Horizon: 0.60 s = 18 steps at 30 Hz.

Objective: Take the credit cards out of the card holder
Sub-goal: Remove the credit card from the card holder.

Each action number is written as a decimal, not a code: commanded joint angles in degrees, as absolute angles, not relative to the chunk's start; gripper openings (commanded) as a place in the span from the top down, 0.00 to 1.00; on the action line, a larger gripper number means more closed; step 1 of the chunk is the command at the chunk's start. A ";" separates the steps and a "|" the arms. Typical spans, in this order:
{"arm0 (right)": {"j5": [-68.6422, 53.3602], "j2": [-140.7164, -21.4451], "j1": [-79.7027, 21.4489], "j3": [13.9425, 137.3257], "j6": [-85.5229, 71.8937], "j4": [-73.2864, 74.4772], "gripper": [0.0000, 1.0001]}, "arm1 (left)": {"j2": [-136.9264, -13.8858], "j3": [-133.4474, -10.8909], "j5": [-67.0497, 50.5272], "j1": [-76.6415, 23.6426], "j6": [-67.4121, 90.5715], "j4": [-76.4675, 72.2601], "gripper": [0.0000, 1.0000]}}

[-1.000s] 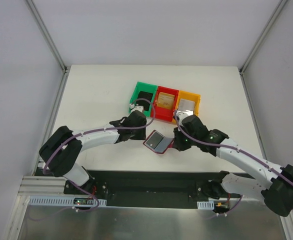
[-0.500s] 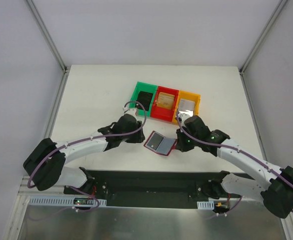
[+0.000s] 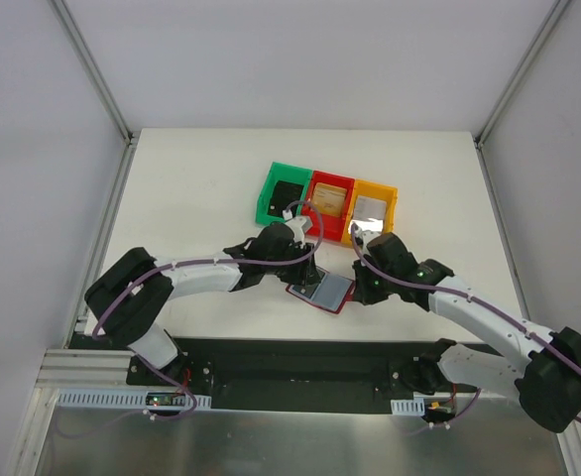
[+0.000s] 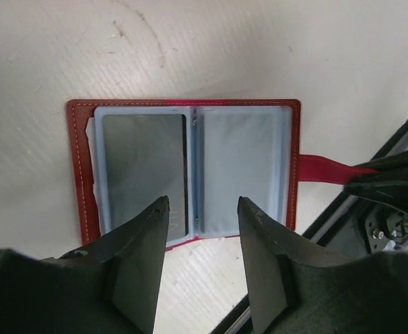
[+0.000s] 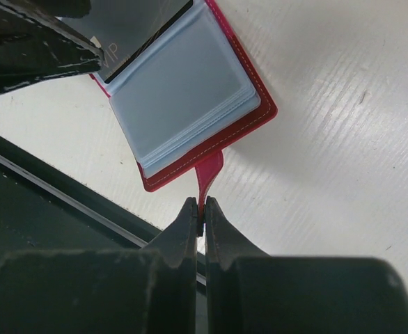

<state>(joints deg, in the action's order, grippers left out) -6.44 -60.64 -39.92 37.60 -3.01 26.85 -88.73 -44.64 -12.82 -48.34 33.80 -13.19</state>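
Close to the near edge of the bench (image 3: 201,178), about the middle, your right hand (image 5: 199,216) is pinched tight on the red tab (image 5: 209,170) of the card holder (image 3: 320,290). I think it grips there so the holder cannot slide or fold up when a card is pulled. The holder lies open and flat. It is red and stitched round the outside, with smooth blue-grey pockets inside. Your left hand (image 4: 202,205) hangs right over it with its two black fingers apart and nothing between them, lined up near the middle fold, as if ready to come down. The pocket away from the tab has a dark shiny card (image 4: 145,167) in it, thin and flat. The pocket by the tab (image 4: 239,167) looks empty. So I think one card is left to take out. Farther back, three hard plastic bins stand side by side: a green bin (image 3: 266,198) with a black card (image 3: 289,190), a red bin (image 3: 332,176) with a tan-gold card (image 3: 331,198), and an orange bin (image 3: 378,184) with a silvery grey card (image 3: 372,207).
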 commanded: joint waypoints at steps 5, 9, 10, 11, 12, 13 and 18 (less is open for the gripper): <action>-5.45 -61.09 -38.41 37.79 -4.75 26.37 0.94 | -94.57 -46.06 -8.71 -48.43 34.45 -13.45 0.60; -5.10 -60.30 -37.97 38.06 -5.36 27.33 0.76 | -95.45 -45.35 -6.16 -48.34 35.33 -12.57 0.61; -4.75 -59.94 -38.06 38.32 -5.54 27.77 0.70 | -95.45 -45.00 -5.72 -48.34 35.51 -12.57 0.61; -4.49 -59.42 -37.88 38.67 -5.80 28.30 0.66 | -95.45 -44.74 -5.45 -48.43 35.68 -12.39 0.61; -4.05 -58.89 -37.88 38.93 -6.06 29.00 0.63 | -95.36 -44.65 -5.19 -48.34 35.86 -12.39 0.61; -3.87 -58.19 -37.97 39.28 -6.33 29.53 0.61 | -95.27 -44.47 -5.10 -48.34 36.03 -12.31 0.62; -4.92 -55.81 -37.88 38.50 -9.57 26.30 0.62 | -93.96 -42.55 -2.82 -48.34 37.61 -12.04 0.63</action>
